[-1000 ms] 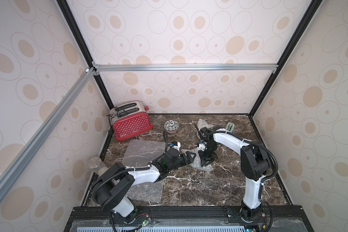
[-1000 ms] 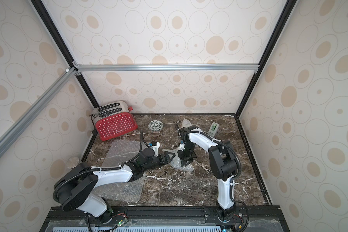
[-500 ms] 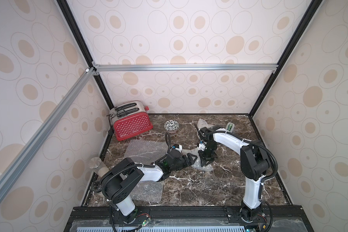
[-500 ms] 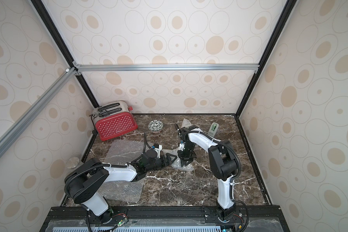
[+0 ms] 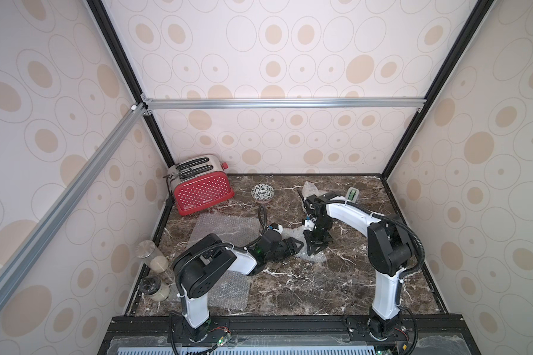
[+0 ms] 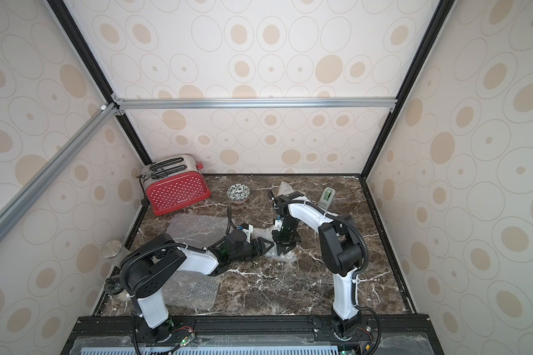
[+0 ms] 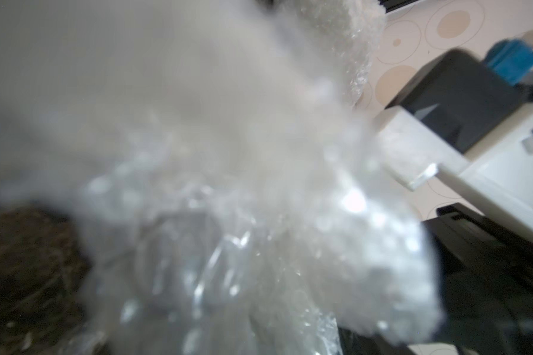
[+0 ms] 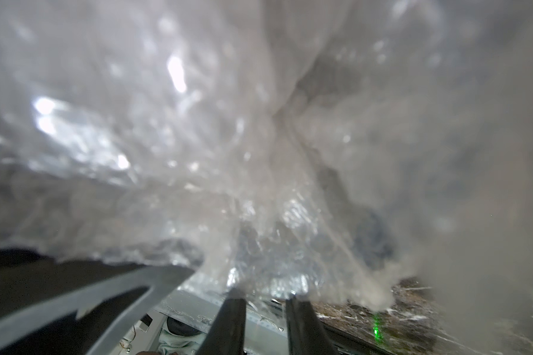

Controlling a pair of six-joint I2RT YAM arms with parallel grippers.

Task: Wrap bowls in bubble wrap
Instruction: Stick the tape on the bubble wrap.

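While the right gripper (image 5: 314,250) pinches the bubble wrap (image 5: 318,260) at mid-frame, fold slowly.
Left gripper (image 5: 296,244) is just beside it, grip unclear; it should catch a loose edge only. Patterned bowl (image 5: 262,193) sits upper centre.

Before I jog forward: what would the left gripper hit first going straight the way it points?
Likely the bunched bubble wrap right ahead of the left gripper; the right gripper stands just beyond, depth unclear.

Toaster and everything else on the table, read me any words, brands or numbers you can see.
Red toaster: small white brand mark low on its side, too small to read.
Tape dispenser: no print that can be read.
Elsewhere, and in both blurred wrist views: none.
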